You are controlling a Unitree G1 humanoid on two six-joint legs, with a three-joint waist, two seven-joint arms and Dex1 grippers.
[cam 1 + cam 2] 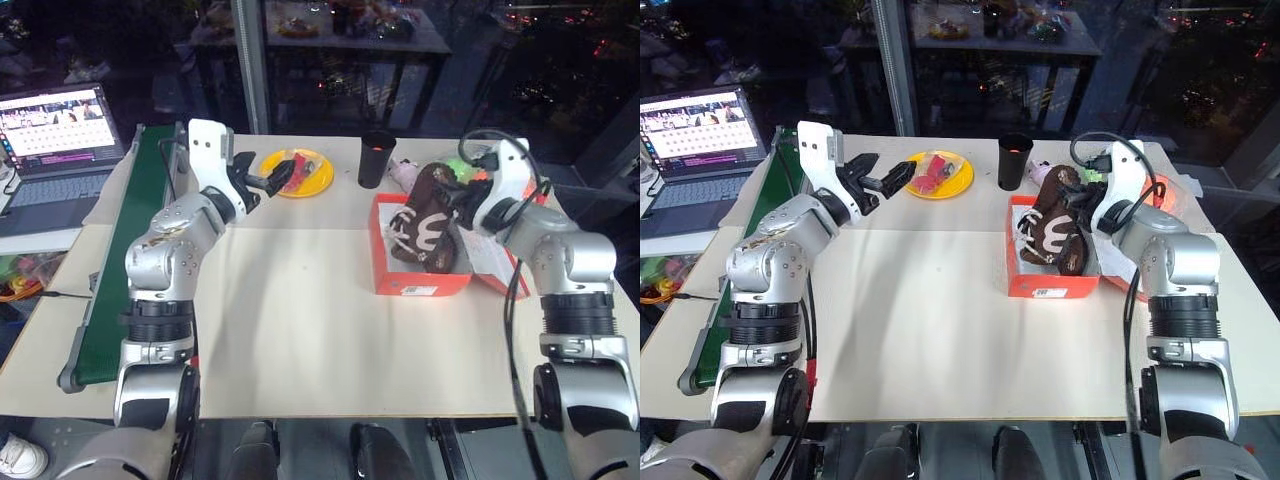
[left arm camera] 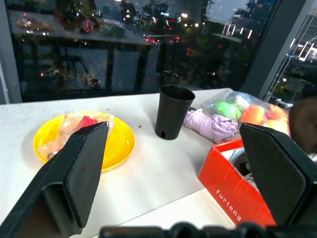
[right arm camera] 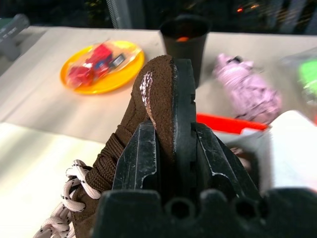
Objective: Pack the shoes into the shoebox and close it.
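Shoe clamped over the box, right side of the table!
Right gripper (image 3: pixel 166 148) pinches the heel edge of a dark brown soft shoe with cream-pink laces (image 1: pixel 425 228), which hangs above the orange-red cardboard shoebox (image 1: pixel 420 283) on the cream table (image 1: pixel 300 330). Left gripper (image 1: pixel 262 180), jaws spread wide and empty, hovers beside the round yellow plate (image 1: pixel 318 184), left of a black cup (image 1: pixel 376 158).

Orange-red shoebox (image 1: pixel 1052 282) sat on white table (image 1: pixel 930 330), one dark brown shoe inside — the other held up over it, heel in right gripper (image 1: pixel 1087 205). Left gripper (image 1: pixel 887 177) hung with fingers spread, just before yellow plate (image 1: pixel 940 178). Black cup (image 1: pixel 1015 160) stood behind box — laptop (image 1: pixel 698 150) far left.
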